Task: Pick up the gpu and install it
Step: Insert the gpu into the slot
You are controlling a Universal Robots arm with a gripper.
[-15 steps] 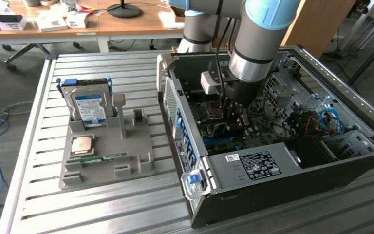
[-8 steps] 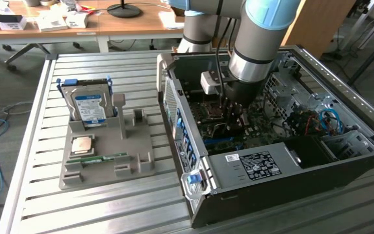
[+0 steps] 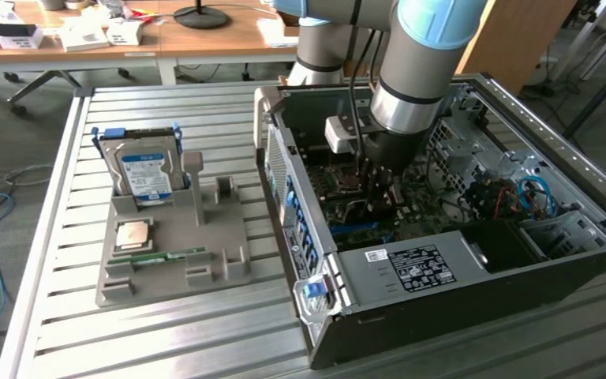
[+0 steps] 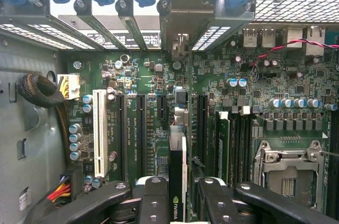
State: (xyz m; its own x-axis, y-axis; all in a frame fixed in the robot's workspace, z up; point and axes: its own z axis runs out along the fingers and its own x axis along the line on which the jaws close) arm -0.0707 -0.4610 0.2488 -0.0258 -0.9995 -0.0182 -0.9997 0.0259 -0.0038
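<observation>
One claw [image 4: 178,188], partway apart, tight on the edge-on gpu [image 4: 177,155] above the motherboard [image 4: 143,123].

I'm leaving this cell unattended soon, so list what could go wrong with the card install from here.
1. The gpu, clamped edge-on in the gripper, stands among several parallel slots; slightly off, it may seat wrongly or jam.
2. Its far end may catch the rear slot covers.
3. Small capacitors nearby could get knocked if it tilts.
</observation>
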